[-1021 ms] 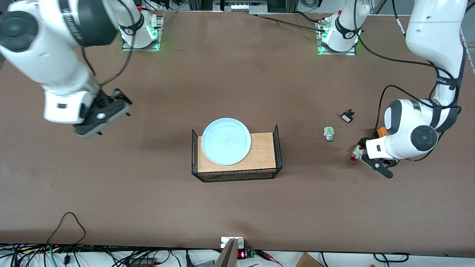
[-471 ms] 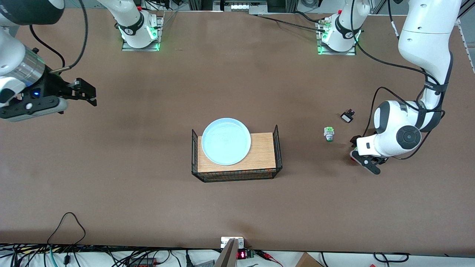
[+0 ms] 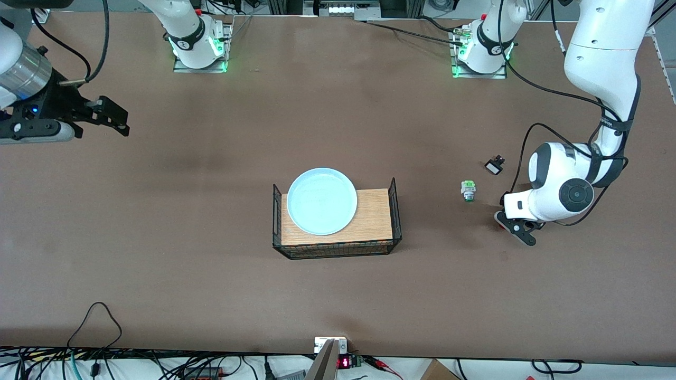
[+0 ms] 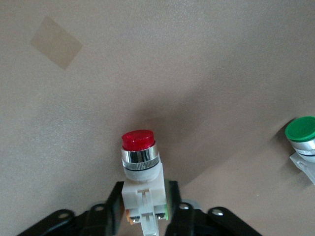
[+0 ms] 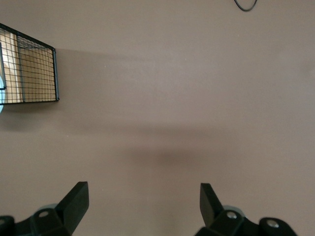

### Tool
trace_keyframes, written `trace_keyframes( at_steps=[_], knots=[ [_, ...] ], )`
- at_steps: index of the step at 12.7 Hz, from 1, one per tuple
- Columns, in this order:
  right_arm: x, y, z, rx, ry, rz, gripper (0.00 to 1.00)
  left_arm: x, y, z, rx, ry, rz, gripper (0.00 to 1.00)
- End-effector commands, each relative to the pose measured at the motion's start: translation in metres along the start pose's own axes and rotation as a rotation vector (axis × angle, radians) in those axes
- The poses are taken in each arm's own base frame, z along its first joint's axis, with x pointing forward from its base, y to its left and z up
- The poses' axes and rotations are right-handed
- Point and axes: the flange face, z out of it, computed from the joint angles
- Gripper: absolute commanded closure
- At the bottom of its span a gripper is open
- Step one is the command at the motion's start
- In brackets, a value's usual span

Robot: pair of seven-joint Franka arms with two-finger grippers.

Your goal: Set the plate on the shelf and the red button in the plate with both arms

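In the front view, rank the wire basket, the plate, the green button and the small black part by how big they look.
1. wire basket
2. plate
3. and 4. green button and small black part: both tiny and look about alike, so I won't rank them.

Glossy red button, chrome collar; matt brown table.
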Motion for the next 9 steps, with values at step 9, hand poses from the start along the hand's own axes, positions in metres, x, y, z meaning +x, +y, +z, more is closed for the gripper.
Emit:
trace_keyframes(
  at_steps=[9],
  knots=[
    [-0.02,0.031,-0.003,0.022,0.017,0.072,0.0,0.041,0.008,-0.186,-0.134,-0.011,-0.107,0.88]
  ],
)
